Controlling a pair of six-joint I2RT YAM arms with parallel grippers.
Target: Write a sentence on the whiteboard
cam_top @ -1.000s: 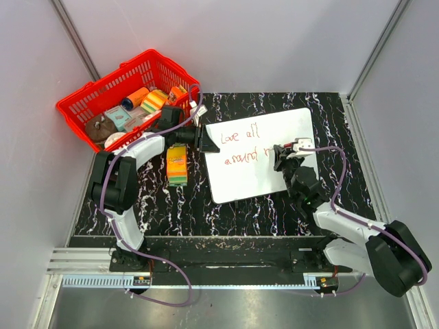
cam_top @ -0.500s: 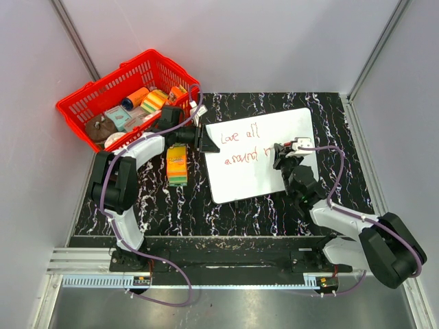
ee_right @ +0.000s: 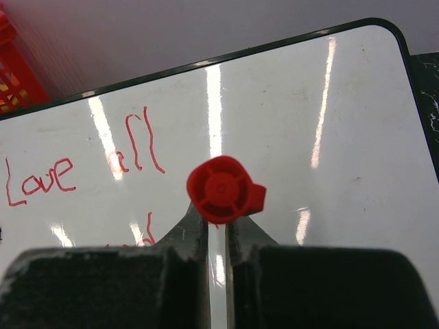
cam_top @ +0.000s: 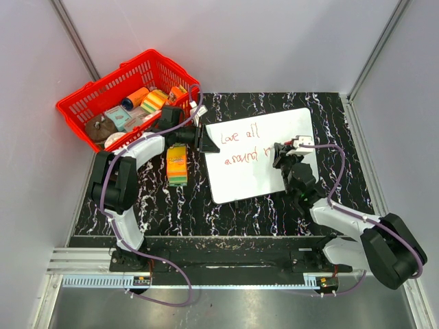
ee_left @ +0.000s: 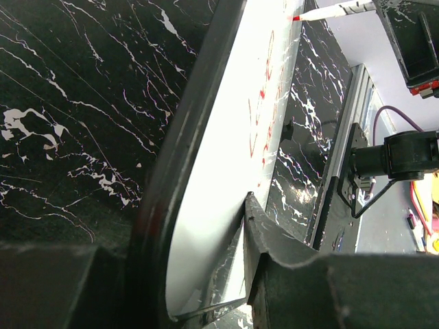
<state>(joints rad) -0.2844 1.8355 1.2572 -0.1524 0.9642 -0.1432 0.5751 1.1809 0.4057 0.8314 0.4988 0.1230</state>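
The whiteboard is held up, tilted and slightly turned, over the black marbled table mat, in the middle of the work area between my two arms. My left gripper is closed on the upper part of the board's left edge. In the left wrist view my fingers pinch the dark rim from either side.

My right gripper is clamped tight on a slim white pen. The right wrist view looks about level at its red cap, which stands just above my nearly touching fingers. The pen's red tip is at the board's face near the end of the lower line of writing; I cannot tell whether it touches.

The sentence is in thin red marker across the left half of the board. It reads "Love all" above and "around" below, followed by a mark half hidden by my right gripper.

A striped coloured block lies on the mat just left of the board. A red basket of small items sits at the far left corner.
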